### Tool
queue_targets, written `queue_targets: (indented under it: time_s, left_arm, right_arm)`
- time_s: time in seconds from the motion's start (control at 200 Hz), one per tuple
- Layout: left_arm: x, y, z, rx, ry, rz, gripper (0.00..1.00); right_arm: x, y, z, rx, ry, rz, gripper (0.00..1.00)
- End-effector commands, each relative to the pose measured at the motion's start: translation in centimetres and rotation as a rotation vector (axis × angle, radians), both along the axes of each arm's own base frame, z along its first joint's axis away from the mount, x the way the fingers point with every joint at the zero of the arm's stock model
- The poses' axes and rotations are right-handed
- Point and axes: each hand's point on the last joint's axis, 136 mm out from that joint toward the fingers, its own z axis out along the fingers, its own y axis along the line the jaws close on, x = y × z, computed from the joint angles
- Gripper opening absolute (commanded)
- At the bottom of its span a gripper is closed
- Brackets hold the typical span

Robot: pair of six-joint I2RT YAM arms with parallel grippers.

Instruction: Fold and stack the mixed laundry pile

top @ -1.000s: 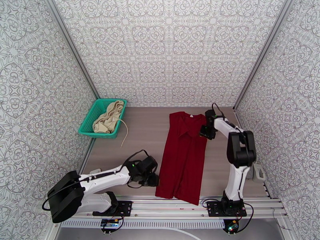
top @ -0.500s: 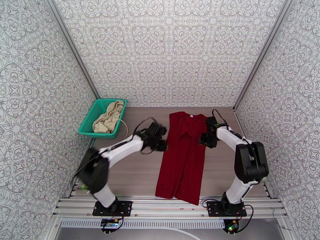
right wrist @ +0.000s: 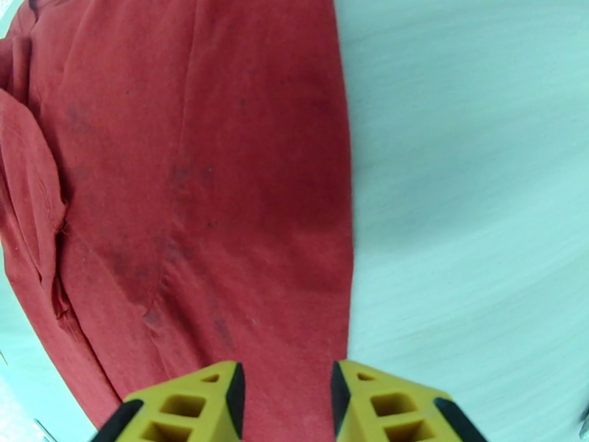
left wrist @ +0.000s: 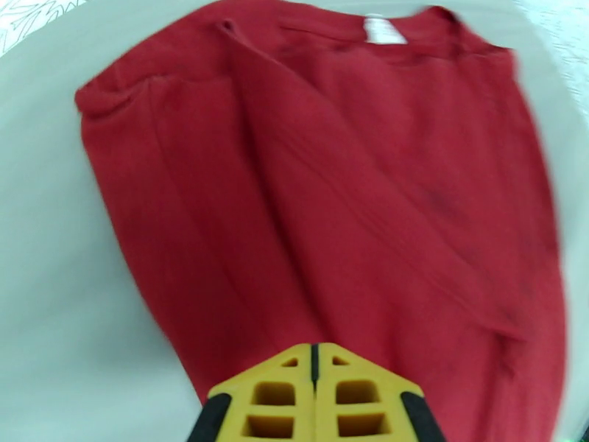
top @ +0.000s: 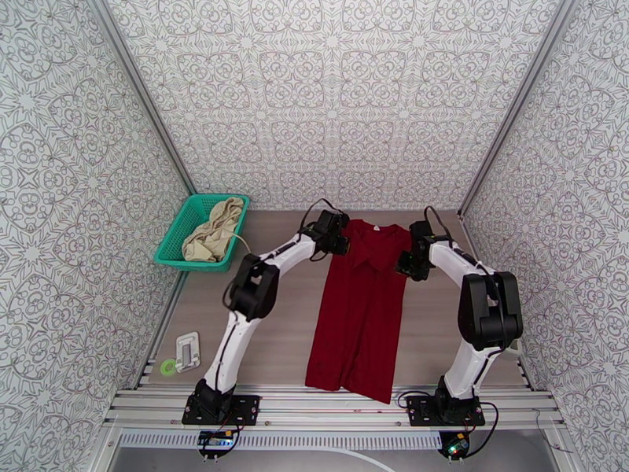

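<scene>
**A:** Status of the garment?

**B:** The dark red short-sleeved cloth shirt (top: 362,308) lies flat on the grey surface (top: 267,332), mid-right, folded narrow lengthwise (sleeves look tucked in). Its long axis runs roughly 12 to 6 o'clock: the white collar label (left wrist: 381,29) is at 12 and the hem at 6, by the near edge.

**A:** Claws?

**B:** The left claw (top: 338,241) is at the shirt's 11 o'clock corner, pressed together, with no cloth seen between. The right claw (right wrist: 287,384) is at the 1 o'clock corner with a narrow gap and red cloth beneath, nothing pinched.

**A:** Step?

**B:** My judgement is a collar-to-hem fold. The left claw needs to open first. Both should pinch every layer at both shoulders, then travel evenly toward 6 so the crease stays square. The cream-beige cloth garment (top: 211,234) waits in the teal plastic mesh basket (top: 177,257) at 10 o'clock.
</scene>
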Motion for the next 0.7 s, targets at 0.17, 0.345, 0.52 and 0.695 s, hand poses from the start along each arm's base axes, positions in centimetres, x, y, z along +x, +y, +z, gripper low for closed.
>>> queue_targets:
  time_s: [0.17,0.345,0.52,0.695]
  left_arm:
    - [-0.1,5.5,-3.9,0.180,0.160,0.121,0.00]
    - [-1.0,10.5,-5.2,0.181,0.257,0.208,0.00]
    - [-1.0,15.0,-5.5,0.144,0.289,0.273,0.00]
    - [0.6,17.1,-5.1,0.081,0.293,0.294,0.00]
  right_arm:
    - [1.0,0.1,2.2,0.014,-0.048,0.013,0.38]
    - [2.2,0.5,1.6,0.029,-0.037,0.025,0.38]
    - [4.4,2.3,0.2,0.038,-0.024,0.076,0.38]
    - [6.1,6.1,-1.0,0.050,-0.011,0.147,0.37]
